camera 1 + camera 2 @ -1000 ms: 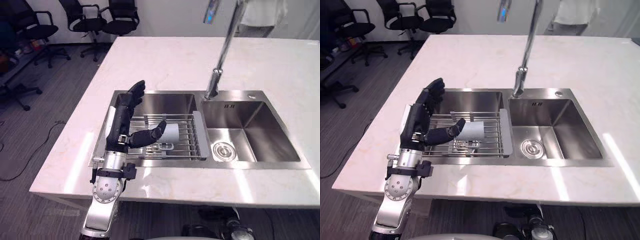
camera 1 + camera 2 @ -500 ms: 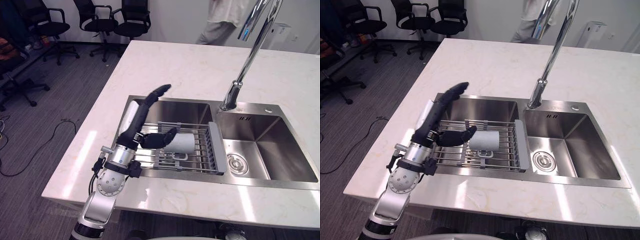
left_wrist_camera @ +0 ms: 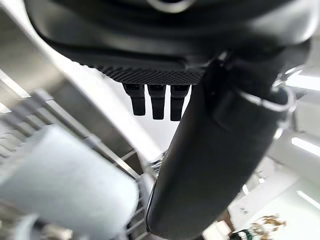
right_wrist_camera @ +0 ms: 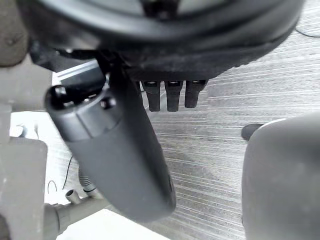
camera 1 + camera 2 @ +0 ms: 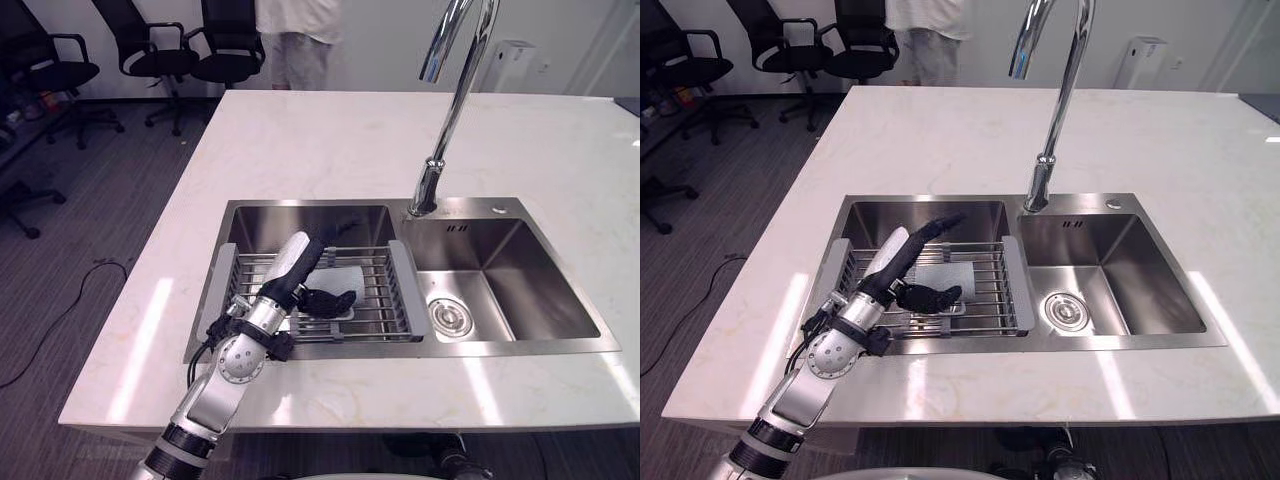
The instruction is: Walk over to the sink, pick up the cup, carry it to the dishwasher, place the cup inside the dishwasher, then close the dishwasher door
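Since before, the left hand (image 5: 285, 280) has lowered over the cup (image 5: 942, 275) on the rack (image 5: 405, 290) in the sink (image 5: 500, 206), fingers straight, thumb apart, seemingly not gripping yet, so lifting, dishwasher and door remain; the right hand (image 4: 165, 45) hangs relaxed.

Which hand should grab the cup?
Left: the left hand is open over the sink rack, right beside the cup. The right hand hangs above the floor.

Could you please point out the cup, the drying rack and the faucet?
cup (image 5: 340, 277): left eye view, its pale side.
drying rack (image 5: 375, 287): left eye view, its wire bars.
faucet (image 5: 452, 100): left eye view, its upright pipe.
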